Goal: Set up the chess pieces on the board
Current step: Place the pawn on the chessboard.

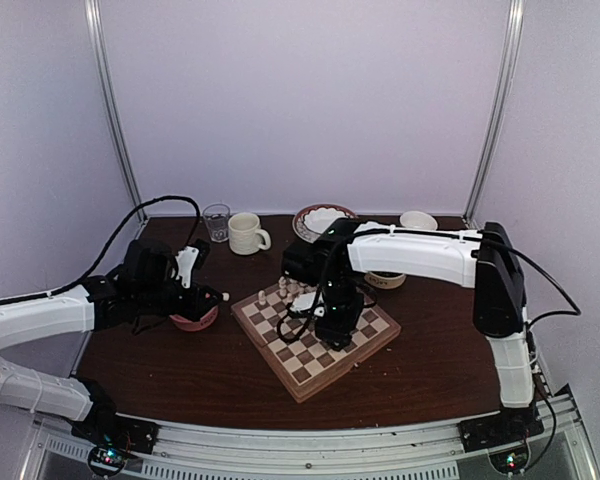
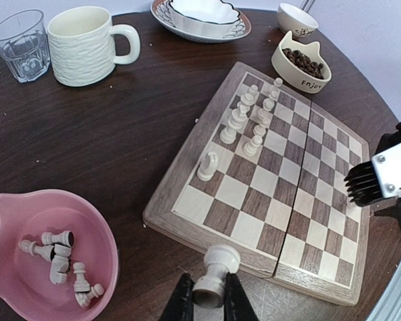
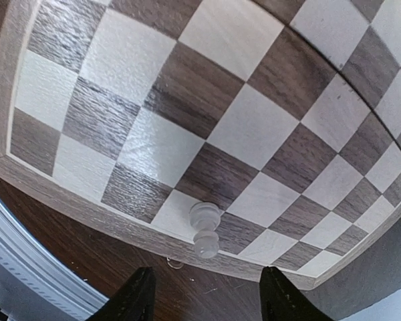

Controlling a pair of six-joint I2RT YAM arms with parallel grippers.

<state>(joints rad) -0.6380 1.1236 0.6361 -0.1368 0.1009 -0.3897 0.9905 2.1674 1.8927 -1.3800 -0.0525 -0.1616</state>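
Grip status, L gripper [image 2: 208, 297]: fingers shut on one pale chess piece [image 2: 214, 267], held tilted well over, close to the near rim of the board [image 2: 187, 157]. Pink bowl [image 2: 13, 214], to the left of that gripper, holds several more pieces [image 2: 61, 257] lying loose. R gripper [image 3: 207, 299], over the board: jaws apart, nothing held; one pawn [image 3: 204, 231] stands on an edge-row square btwn the fingers, clear of both. Board lies angled at table centre w/ two short rows of pieces [image 2: 250, 117] along one side and a knight [image 2: 207, 166] standing apart from them. Beyond the board: cat-shaped dish of coffee beans [image 2: 304, 63], cream mug [image 2: 87, 43], glass tumbler [image 2: 23, 43], patterned plate [image 2: 164, 15] carrying a white dish, small white bowl [image 2: 297, 19].
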